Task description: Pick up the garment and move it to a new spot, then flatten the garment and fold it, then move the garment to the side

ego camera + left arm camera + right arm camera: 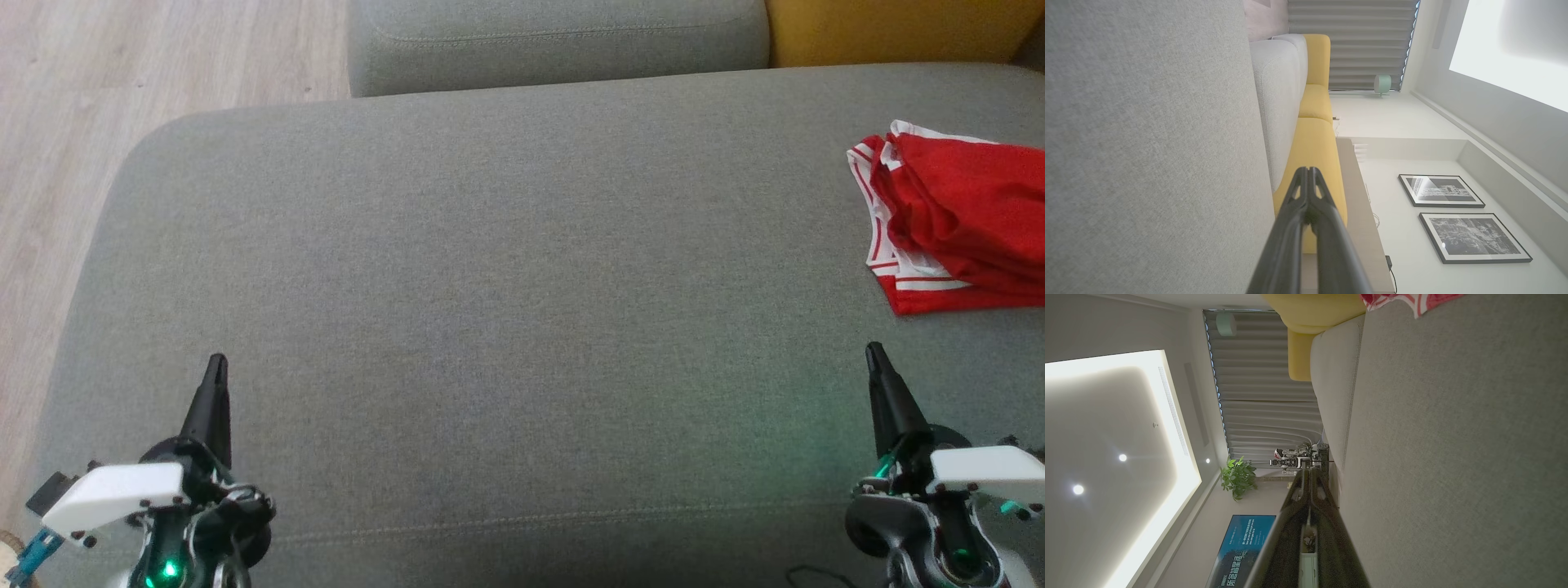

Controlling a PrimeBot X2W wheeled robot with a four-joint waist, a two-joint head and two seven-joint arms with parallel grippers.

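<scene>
Grey sofa seat (490,286) under both claws. Left claw (216,361) and right claw (874,351) clenched, gripping nothing. Red garment (955,220) crumpled ahead of right claw, slightly outboard, apart.

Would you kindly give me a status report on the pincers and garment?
Left pincer and right pincer shut, empty. Garment bunched on cushion, far right, untouched. Path to it unobstructed.

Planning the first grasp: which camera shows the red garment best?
The head view: the red garment lies crumpled at the far right of the gray cushion, partly cut by the frame. The right wrist view catches a red-and-white edge.
</scene>
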